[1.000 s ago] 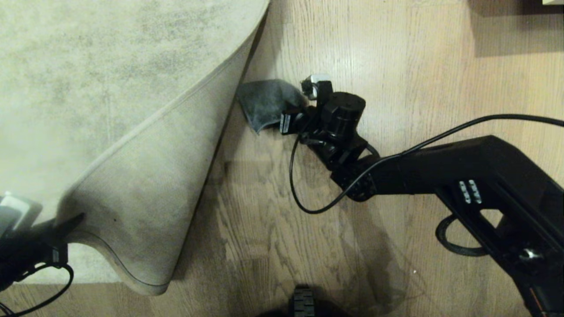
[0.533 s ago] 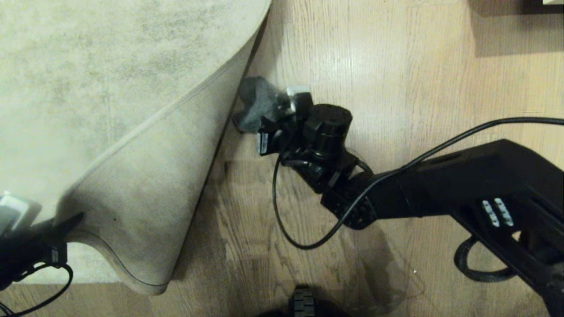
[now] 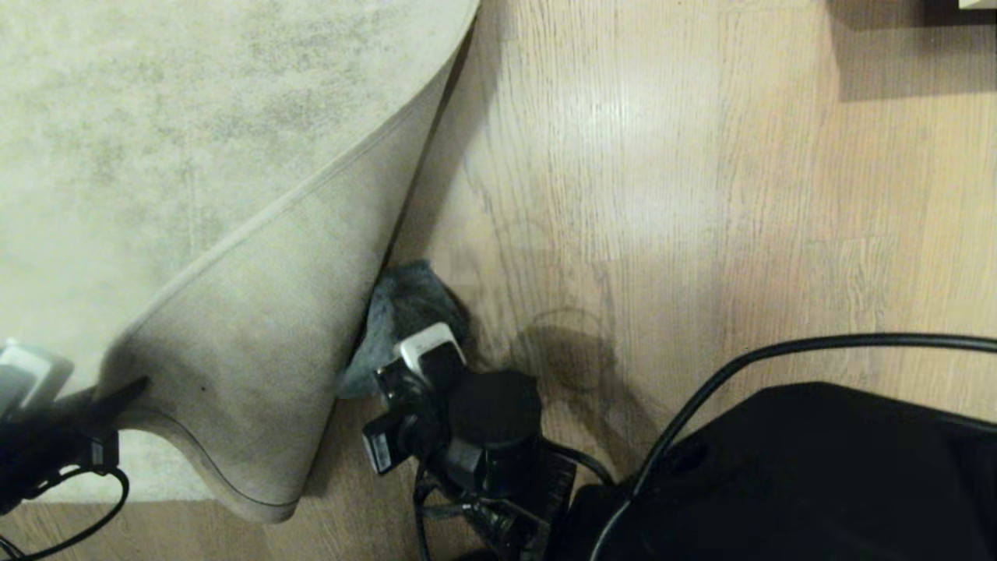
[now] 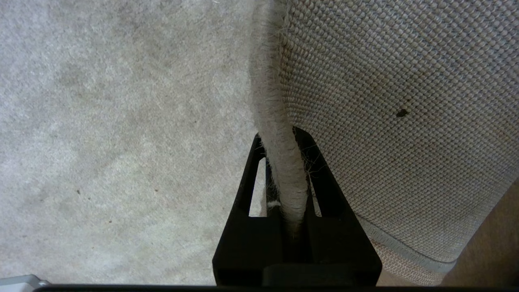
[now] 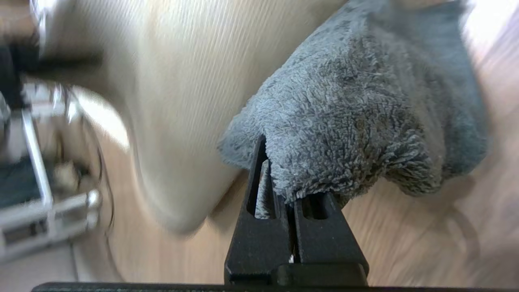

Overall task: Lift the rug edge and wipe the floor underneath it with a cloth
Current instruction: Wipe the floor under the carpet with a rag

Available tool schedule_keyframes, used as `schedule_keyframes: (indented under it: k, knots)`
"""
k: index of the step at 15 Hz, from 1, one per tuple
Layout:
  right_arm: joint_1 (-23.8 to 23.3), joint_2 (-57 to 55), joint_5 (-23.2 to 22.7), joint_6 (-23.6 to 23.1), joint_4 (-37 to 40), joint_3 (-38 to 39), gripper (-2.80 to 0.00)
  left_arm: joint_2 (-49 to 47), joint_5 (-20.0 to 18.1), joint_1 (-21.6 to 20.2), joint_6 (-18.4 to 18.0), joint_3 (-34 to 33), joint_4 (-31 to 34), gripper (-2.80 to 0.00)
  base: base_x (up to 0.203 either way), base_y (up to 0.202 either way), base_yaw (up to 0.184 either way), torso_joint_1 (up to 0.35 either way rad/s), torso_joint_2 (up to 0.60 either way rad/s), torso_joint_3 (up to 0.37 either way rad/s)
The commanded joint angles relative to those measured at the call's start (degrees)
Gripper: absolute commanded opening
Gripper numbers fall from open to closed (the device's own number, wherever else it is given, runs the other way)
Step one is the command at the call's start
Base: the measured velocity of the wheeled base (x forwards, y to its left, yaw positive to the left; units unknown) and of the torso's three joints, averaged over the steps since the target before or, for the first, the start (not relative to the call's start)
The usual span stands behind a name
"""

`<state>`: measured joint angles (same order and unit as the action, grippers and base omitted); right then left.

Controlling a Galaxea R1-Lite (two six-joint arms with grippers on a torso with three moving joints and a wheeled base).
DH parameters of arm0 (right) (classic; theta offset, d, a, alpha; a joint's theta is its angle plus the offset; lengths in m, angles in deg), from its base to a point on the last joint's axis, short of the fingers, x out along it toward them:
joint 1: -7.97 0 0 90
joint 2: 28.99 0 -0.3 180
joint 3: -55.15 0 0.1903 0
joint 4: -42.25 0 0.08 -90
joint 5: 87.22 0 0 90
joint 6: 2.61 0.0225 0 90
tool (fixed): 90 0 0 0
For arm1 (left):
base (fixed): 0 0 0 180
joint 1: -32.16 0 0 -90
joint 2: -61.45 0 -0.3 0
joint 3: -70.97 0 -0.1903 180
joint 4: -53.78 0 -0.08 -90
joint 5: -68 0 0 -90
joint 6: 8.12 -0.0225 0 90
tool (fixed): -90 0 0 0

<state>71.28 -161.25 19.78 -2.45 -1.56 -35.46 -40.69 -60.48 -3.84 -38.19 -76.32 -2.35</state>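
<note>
We see the rug (image 3: 195,156) filling the upper left of the head view, its corner folded back so the darker backing (image 3: 257,327) faces up as a wedge running from the top centre down to the lower left. In the left wrist view the backing (image 4: 397,121) shows a woven, dotted weave with one small dark speck, and the pile side (image 4: 121,142) lies flat beyond the raised edge.

The cloth (image 3: 405,312) sits low and left of centre in the head view, held up in the air by our right gripper, beside the lifted fold. In the right wrist view the cloth (image 5: 357,121) is a fuzzy grey bunch hanging above the planks, with the fold just beside it.

Our right gripper (image 3: 417,354) is at the bottom centre of the head view, its claw pinched narrow on the near edge of the cloth; the right wrist view shows the gripper (image 5: 290,190) with its two black fingers (image 5: 320,227) nearly together and the pile bulging over their tips.

Our left gripper (image 3: 117,393) is at the lower left edge of the head view, clamped on the rug's trim; the left wrist view shows it (image 4: 286,178) gripping the edge cord and holding the corner up.

A dark shadow patch (image 3: 576,358) marks the floor right of the cloth.
</note>
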Motion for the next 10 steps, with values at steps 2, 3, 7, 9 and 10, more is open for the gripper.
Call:
schedule_keyframes:
  k: [2,3,7,9,10]
  knots:
    - [1.5,-6.8,0.1,0.0,-3.6,2.2,-2.80,0.2,-0.2,0.1,-0.2,-1.9,-0.5,-2.80,0.000,0.000,0.000,0.000,0.00,0.000]
    - [1.7,-8.3,0.1,0.0,-4.0,1.5,-2.80,0.3,-0.2,0.1,-0.2,-2.5,-0.5,-2.80,0.000,0.000,0.000,0.000,0.00,0.000]
    - [-2.5,-10.4,0.8,-0.2,-3.6,-5.4,-2.80,0.8,-0.2,0.1,-0.2,-3.2,-0.5,-2.80,0.000,0.000,0.000,0.000,0.00,0.000]
    - [-6.2,-10.4,0.8,-1.1,-3.6,-8.7,-2.80,0.8,-0.2,0.0,-0.2,-3.3,-0.5,-2.80,0.000,0.000,0.000,0.000,0.00,0.000]
    - [-8.2,-10.1,0.7,-2.1,-3.6,-10.8,-2.80,0.8,-0.2,0.0,-0.2,-3.3,-0.5,-2.80,0.000,0.000,0.000,0.000,0.00,0.000]
